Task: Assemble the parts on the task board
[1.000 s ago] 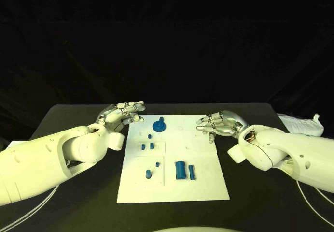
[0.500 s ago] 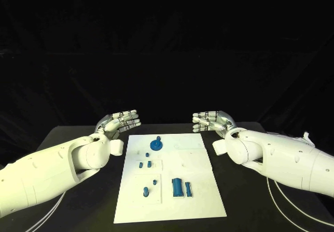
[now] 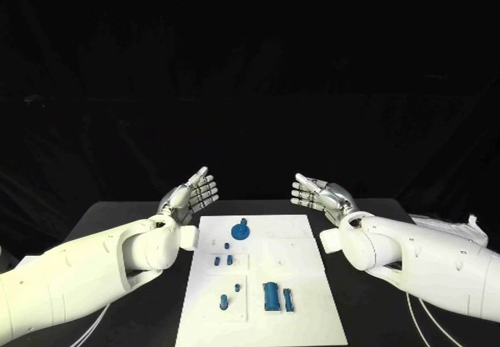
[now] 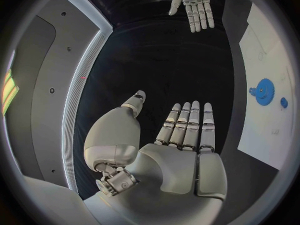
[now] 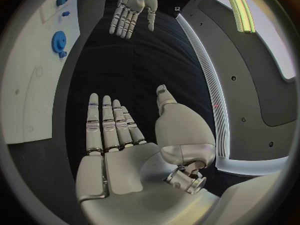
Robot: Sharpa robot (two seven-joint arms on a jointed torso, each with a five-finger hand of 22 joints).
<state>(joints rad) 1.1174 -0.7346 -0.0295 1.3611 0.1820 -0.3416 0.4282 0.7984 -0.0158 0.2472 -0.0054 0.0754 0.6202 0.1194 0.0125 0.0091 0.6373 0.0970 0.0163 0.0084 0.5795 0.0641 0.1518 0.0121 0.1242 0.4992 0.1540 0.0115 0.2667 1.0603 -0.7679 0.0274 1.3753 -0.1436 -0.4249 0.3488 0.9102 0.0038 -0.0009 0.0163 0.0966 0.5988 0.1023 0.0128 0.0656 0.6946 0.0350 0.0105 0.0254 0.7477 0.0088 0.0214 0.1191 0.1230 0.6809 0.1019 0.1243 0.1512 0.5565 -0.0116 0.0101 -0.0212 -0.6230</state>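
Head view: the white task board (image 3: 266, 289) lies mid-desk (image 3: 125, 217), carrying a blue gear (image 3: 240, 231) near its far end, small blue pegs (image 3: 222, 259) at its middle and a blue block (image 3: 272, 296) nearer the robot. A white sack lies beyond the desk's right edge. The left robot hand (image 3: 190, 194) and right robot hand (image 3: 321, 194) are raised beyond the board's far corners, fingers straight and apart, holding nothing.

Left wrist view: the left robot hand's flat palm (image 4: 178, 160) is off the board, the gear (image 4: 265, 91) well apart.

Right wrist view: the right robot hand's palm (image 5: 125, 155) is likewise bare, the gear (image 5: 59, 38) well apart.
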